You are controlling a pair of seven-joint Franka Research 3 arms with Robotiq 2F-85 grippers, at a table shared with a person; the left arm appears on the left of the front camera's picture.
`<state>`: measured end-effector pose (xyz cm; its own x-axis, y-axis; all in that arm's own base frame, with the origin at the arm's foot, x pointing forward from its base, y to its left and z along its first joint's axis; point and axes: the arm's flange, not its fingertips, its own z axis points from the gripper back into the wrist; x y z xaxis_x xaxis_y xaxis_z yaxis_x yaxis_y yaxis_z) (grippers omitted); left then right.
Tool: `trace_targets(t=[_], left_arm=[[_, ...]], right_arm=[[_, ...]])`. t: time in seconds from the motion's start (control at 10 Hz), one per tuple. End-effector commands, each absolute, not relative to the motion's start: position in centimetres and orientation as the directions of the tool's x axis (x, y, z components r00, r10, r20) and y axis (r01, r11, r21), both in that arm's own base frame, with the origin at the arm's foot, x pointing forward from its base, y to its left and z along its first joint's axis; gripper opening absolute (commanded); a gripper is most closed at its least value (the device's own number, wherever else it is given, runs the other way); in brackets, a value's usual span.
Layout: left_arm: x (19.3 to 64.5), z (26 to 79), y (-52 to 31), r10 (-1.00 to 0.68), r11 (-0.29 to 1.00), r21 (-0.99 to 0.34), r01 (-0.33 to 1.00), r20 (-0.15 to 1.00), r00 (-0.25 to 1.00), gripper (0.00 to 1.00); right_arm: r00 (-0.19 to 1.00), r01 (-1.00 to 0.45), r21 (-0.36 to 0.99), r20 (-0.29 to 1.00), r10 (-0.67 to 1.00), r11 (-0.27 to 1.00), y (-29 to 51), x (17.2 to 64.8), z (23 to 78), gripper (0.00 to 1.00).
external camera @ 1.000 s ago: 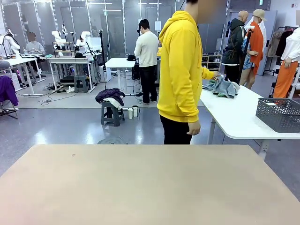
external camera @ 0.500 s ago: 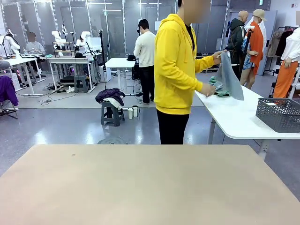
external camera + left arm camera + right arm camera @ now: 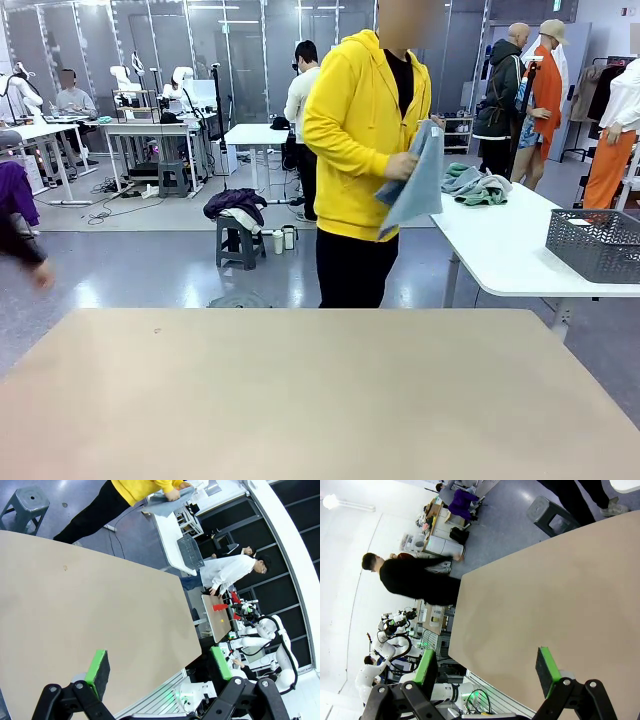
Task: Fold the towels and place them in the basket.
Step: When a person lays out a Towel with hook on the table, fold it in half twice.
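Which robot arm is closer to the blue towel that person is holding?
Probably the right: the person holds the towel right of middle, with the basket farther right. Left fingers and right fingers are both open.

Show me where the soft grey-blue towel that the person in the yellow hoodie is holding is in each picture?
Front view: the soft grey-blue towel is in the upper middle, held up by the person in the yellow hoodie.
Left wrist view: it lies along the top edge, near the middle.
Right wrist view: this camera faces the table's other end, towards a person in black.
Shared landmark: the flat tan table top.
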<state>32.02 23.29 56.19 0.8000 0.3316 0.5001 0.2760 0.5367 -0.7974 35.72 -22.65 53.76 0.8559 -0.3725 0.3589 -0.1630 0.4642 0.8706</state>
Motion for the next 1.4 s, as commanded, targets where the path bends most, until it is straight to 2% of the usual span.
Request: trace_targets(t=[0.0, 1.3], left_arm=[[31.99, 56.42, 23.55, 0.317, 0.537, -0.794, 0.284, 0.502, 0.805, 1.00], [31.99, 56.42, 23.55, 0.317, 0.537, -0.794, 0.284, 0.502, 0.805, 1.00]], right_arm=[[0.856, -0.169, 0.872, 0.361, -0.370, 0.459, -22.61, 35.69, 53.83, 1.00], [0.856, -0.169, 0.872, 0.361, -0.370, 0.459, -22.61, 35.69, 53.83, 1.00]])
